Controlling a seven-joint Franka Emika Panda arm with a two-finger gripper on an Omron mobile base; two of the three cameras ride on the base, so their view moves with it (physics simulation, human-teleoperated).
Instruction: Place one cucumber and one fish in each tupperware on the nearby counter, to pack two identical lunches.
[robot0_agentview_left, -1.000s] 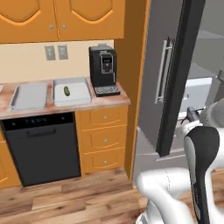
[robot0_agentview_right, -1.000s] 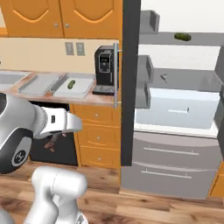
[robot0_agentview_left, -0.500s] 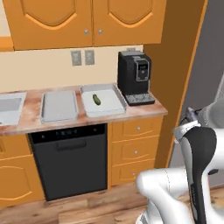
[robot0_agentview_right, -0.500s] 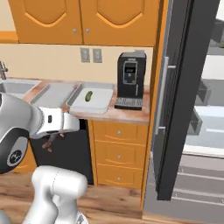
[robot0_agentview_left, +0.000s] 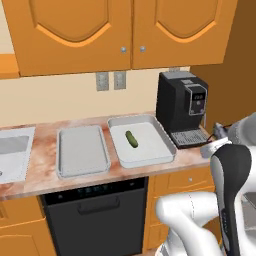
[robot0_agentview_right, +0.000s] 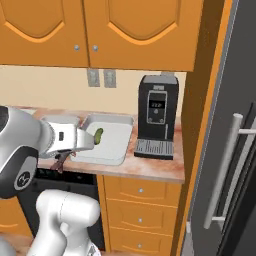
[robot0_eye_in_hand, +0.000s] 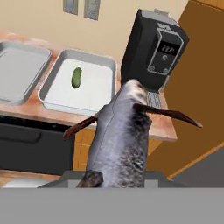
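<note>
A grey fish with dark fins rises in front of the hand camera, and my gripper is shut on it. One dark fin shows at its base. Its brown tail hangs below my hand in the right base view. Two pale grey tupperware trays lie side by side on the marbled counter. The left tupperware holds nothing. In the right tupperware lies one dark green cucumber, also seen as cucumber. The fish hovers off the counter's front edge, right of the trays.
A black coffee machine stands right of the trays. A steel sink is inset at the far left. Orange wall cabinets hang above. A dark dishwasher front sits under the counter. A dark fridge door is at the right.
The whole picture has shifted: the base has swung toward the counter, so trays and coffee machine are nearer and the fridge has left the left base view. The fish stays held.
</note>
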